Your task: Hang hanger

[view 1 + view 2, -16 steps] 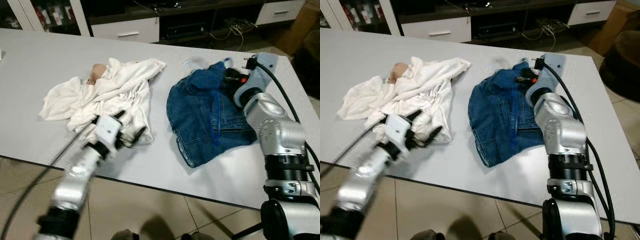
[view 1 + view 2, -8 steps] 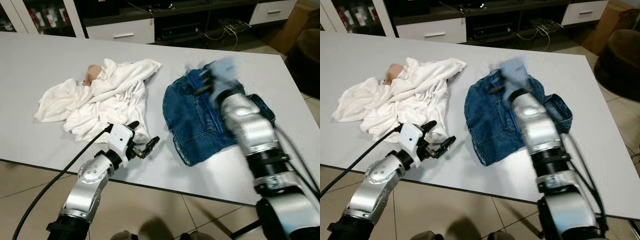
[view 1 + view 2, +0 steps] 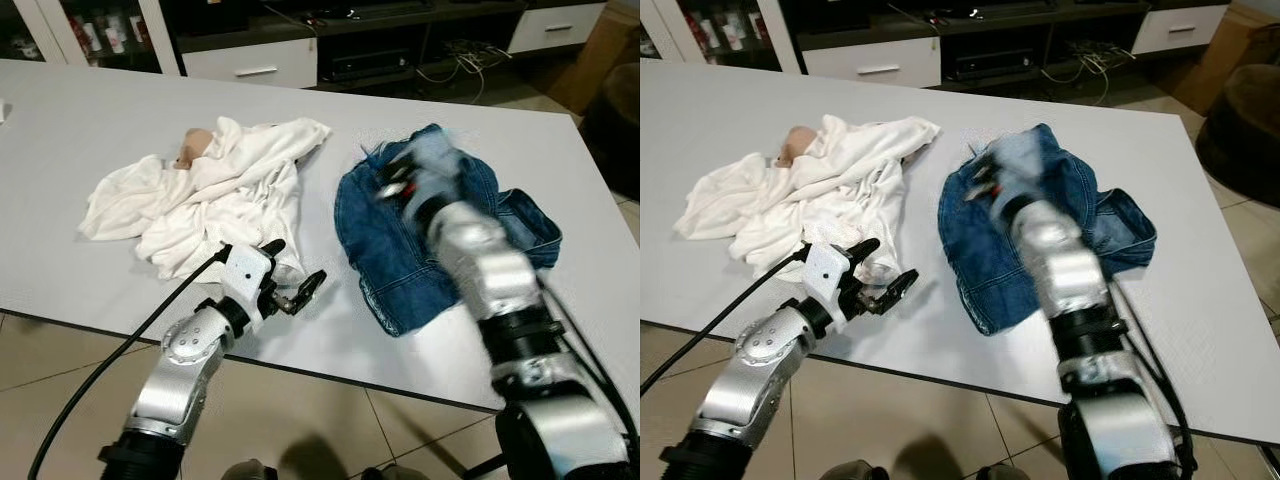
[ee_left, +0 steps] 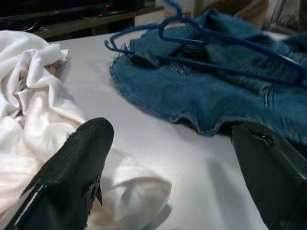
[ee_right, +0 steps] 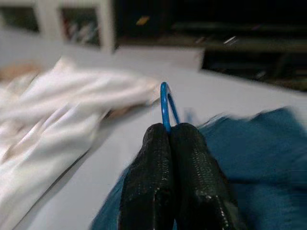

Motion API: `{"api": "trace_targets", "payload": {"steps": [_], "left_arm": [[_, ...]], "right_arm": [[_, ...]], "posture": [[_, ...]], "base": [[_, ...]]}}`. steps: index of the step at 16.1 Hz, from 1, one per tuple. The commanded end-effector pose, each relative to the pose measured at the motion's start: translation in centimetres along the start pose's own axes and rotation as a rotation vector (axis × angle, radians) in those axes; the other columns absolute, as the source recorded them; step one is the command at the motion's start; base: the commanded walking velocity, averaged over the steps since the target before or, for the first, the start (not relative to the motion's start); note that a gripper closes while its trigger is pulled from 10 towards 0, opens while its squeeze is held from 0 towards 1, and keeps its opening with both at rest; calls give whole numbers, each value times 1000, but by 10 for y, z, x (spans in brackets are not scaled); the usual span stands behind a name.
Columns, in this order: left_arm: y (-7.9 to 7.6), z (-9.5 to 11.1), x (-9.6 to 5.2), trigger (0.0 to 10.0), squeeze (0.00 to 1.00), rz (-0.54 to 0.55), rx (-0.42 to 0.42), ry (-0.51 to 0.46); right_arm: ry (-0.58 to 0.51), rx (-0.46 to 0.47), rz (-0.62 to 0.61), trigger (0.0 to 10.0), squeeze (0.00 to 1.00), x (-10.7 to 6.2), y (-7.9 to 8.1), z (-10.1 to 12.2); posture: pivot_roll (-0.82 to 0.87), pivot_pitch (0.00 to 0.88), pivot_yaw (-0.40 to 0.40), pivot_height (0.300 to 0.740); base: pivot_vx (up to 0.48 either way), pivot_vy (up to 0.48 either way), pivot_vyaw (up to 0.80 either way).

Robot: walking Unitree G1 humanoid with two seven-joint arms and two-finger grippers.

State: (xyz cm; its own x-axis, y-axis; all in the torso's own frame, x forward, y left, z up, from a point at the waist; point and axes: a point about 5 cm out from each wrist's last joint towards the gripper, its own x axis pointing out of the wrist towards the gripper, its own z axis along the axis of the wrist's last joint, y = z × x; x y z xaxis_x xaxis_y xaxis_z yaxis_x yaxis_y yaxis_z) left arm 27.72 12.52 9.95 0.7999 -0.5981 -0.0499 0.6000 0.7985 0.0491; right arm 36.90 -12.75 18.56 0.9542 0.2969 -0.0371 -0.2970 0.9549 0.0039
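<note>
**Hanger pinched, already lifted**

A white tabletop (image 3: 80, 110) carries two garments: a crumpled white cloth (image 3: 215, 190) on the robot's left & a blue denim garment (image 3: 400, 250) on its right, the two lying near each other w/ a strip of bare surface between. A blue hanger (image 4: 220, 52) is held above the denim, its hook toward the white cloth. The right end effector (image 5: 169, 130) is over the denim's far edge, motion-blurred in the head views; the wrist view shows its fingers (image 5: 192, 158) pressed together w/ the hanger's thin blue hook sticking up from between the tips, so it looks clenched on the hanger. The left end effector (image 3: 293, 283) hovers low at the near edge of the white cloth, fingers (image 4: 76, 163) spread wide, grasping nothing.

Step in hand, by judgement: the pick-up, w/ the hanger gripped and already clear of the denim. The next move calls for carrying it to a rail or hook. No such place is in sight, so the robot likely must turn or walk first.
</note>
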Motion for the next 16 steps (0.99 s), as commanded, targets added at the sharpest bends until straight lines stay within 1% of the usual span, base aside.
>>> {"api": "trace_targets", "payload": {"steps": [1, 2, 3, 4, 5, 6, 8, 9, 10, 12, 16], "left_arm": [[5, 10, 2, 10000, 12, 38, -23, -47], [7, 17, 3, 10000, 0, 80, -66, -96], [10, 21, 3, 10000, 0, 102, -109, -129], [10, 22, 3, 10000, 0, 106, -124, -140], [11, 26, 3, 10000, 0, 113, -163, -172], [11, 28, 3, 10000, 0, 113, -175, -180], [10, 29, 4, 10000, 0, 113, -167, -182], [10, 29, 5, 10000, 0, 118, -157, -181], [10, 30, 6, 10000, 0, 120, -156, -181], [9, 29, 8, 10000, 0, 119, -157, -175], [9, 29, 9, 10000, 0, 118, -151, -168]], "right_arm": [[-80, 16, -45, 10000, 0, -3, -11, 18], [-129, 27, -75, 10000, 0, -12, -24, 27], [-167, 46, -83, 10000, 0, -20, -31, 32], [-178, 51, -86, 10000, 0, -23, -33, 33], [-215, 54, -113, 10000, 0, -34, -41, 36], [-224, 57, -125, 10000, 0, -39, -44, 37], [-225, 60, -146, 10000, 0, -46, -49, 37], [-232, 57, -176, 10000, 0, -51, -56, 39], [-235, 53, -198, 10000, 0, -54, -62, 40], [-239, 49, -213, 10000, 0, -56, -65, 42], [-242, 54, -193, 10000, 0, -53, -59, 43]], "posture": [[-61, 20, 19, 740], [-61, 20, 19, 740], [-67, 21, 24, 740], [-67, 21, 24, 740], [-71, 23, 26, 740], [-78, 27, 30, 740], [-92, 32, 36, 740], [-97, 34, 38, 740], [-100, 34, 39, 740], [-100, 32, 40, 740], [-87, 23, 35, 740]], "base": [[0, 0, 0], [0, 0, 0], [0, 0, 0], [0, 0, 0], [0, 0, 0], [0, 0, 0], [0, 0, 0], [0, 0, 0], [0, -315, 0], [0, -463, 0], [0, -463, 0]]}}
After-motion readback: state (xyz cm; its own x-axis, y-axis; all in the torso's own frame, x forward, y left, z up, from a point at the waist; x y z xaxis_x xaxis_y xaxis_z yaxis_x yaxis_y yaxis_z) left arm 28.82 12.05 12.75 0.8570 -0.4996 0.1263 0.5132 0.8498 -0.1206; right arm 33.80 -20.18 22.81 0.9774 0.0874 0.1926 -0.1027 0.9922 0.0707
